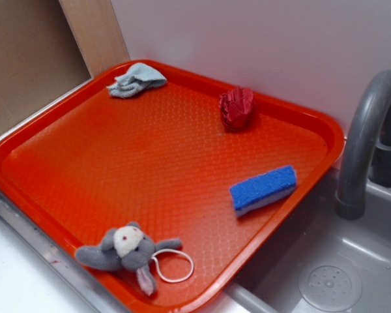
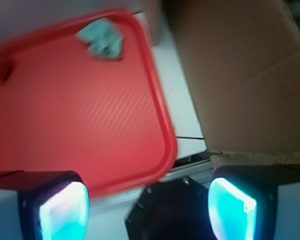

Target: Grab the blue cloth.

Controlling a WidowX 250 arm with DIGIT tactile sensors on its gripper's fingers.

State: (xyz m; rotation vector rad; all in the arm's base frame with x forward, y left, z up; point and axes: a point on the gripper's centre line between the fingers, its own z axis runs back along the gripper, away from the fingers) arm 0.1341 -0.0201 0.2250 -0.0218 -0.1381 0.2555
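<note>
Blue cloth [image 1: 136,79] is lying crumpled in the orange tray's [image 1: 163,169] far corner; hand [image 2: 147,207] is hanging wide, holding nothing.

gripper [image 2: 147,207]: seen only in the wrist view, blurred
finger pads [image 2: 64,212]: two, glowing cyan-turquoise, rounded rectangular faces
pad frames: black, boxy, rounded corners
left finger outer side: pale grey-white panel
mount between fingers: dark angular block with two small light spots, perhaps screws
</note>
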